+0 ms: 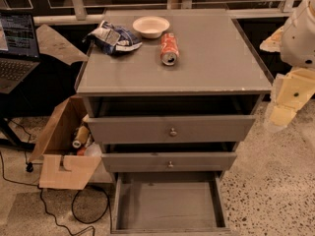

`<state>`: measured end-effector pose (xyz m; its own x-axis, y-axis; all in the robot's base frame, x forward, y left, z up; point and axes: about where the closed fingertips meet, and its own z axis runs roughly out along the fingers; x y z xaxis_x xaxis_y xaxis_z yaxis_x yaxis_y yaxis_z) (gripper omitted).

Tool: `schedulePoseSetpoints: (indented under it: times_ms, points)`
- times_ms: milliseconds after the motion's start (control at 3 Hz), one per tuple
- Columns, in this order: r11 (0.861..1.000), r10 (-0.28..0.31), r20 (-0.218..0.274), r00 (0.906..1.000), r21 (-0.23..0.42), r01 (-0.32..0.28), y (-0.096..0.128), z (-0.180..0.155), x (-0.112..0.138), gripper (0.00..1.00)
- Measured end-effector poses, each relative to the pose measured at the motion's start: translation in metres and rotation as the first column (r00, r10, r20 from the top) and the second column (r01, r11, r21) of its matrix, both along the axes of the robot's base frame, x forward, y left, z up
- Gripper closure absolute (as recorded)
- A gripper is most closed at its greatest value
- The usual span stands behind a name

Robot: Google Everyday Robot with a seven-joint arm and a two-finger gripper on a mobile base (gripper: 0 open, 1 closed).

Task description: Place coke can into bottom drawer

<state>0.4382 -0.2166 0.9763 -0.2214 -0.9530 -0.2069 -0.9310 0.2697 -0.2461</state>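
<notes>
The coke can (169,48) lies on its side on the grey cabinet top (211,63), its silver end facing the front edge. The bottom drawer (167,204) is pulled out near the floor and nothing lies in it. My arm comes in at the right edge of the view, white above and pale yellow below. My gripper (282,114) hangs beside the cabinet's right side, higher than the cabinet top. It is well to the right of the can and higher than it, and touches nothing.
A white bowl (151,26) and a blue-and-white chip bag (113,36) sit behind the can. Two knobbed drawers (173,130) (170,163) stand slightly out above the bottom one. An open cardboard box (64,149), cables (74,211) and a laptop (17,48) are at the left.
</notes>
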Motion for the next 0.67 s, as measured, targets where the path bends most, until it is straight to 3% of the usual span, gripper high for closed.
schedulePoseSetpoints:
  times_ms: [333,667]
  points:
    - [1.0,0.0,0.0,1.0,0.0,0.0,0.0,0.0,0.0,0.0]
    - [0.998,0.056,0.016,0.9983,0.007,-0.056,-0.001,0.0024,0.0065,0.0]
